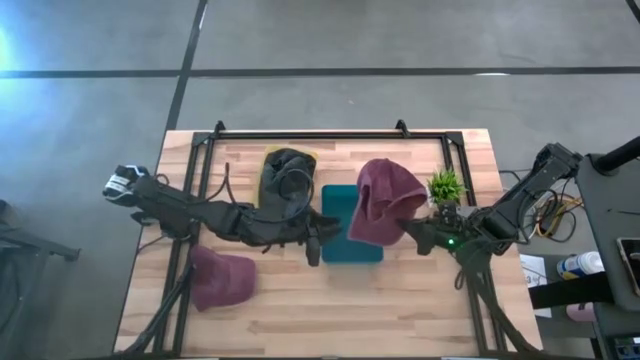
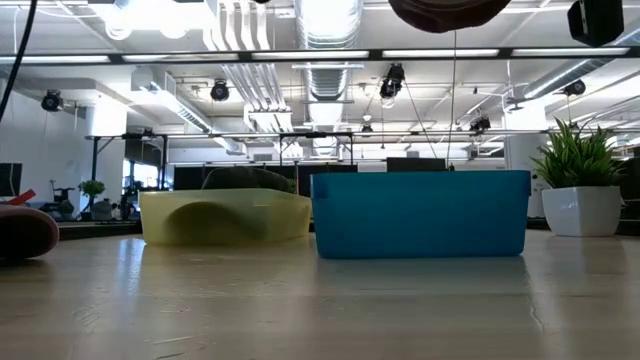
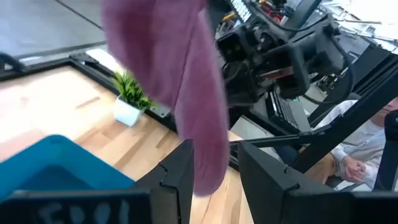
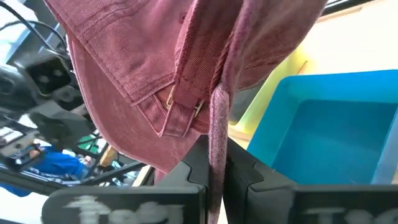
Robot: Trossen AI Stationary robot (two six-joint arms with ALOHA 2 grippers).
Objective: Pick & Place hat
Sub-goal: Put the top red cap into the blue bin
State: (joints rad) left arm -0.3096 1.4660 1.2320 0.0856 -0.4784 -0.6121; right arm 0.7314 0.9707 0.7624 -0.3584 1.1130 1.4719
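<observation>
Right pincer [image 4: 216, 163] clenched on the hat [image 1: 385, 200], which hangs lengthwise over the blue bin [image 1: 352, 238], its lower part hidden; left pincer [image 1: 312, 250] released beside the bin.

Maroon cap [image 1: 385, 200] hangs limp in the air, pinched by its edge in the right claw [image 1: 408, 232], drooping over the right end of the blue bin [image 1: 350, 238]. Its fabric is folded, with stitched seams and a metal buckle showing. Second maroon cap [image 1: 220, 278] lies crumpled on the worktop [image 1: 330, 315] at front left.
</observation>
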